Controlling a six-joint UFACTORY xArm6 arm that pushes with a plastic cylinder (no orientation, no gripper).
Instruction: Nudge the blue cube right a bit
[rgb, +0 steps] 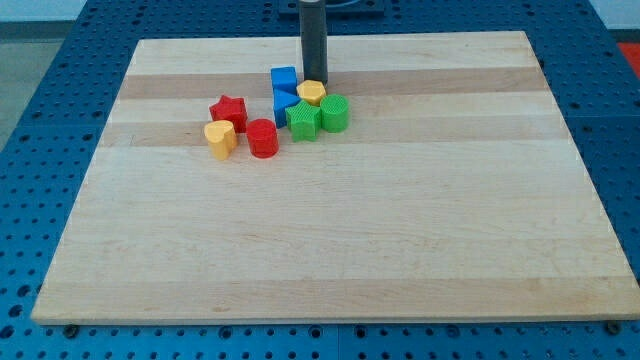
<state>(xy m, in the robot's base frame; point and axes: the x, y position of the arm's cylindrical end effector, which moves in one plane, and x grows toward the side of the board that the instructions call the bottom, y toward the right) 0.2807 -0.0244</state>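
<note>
Blue cube (284, 80) sits at the top of the cluster on the wooden counter (400, 230), touching the blue triangular block (283, 103) below it. My tip (315, 82) is down just beside the cube's right face, by the yellow hexagonal block (312, 92). No jaws on this rig, only a rod. My read: wrong side for a rightward nudge; tip needs to go round to the cube's left. The yellow block crowds the path.

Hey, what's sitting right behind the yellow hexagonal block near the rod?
Behind the yellow hexagonal block, toward the view's top, my tip stands on the wooden board, just right of the blue cube. The yellow block may cover the tip's very end, so contact can't be confirmed.
</note>
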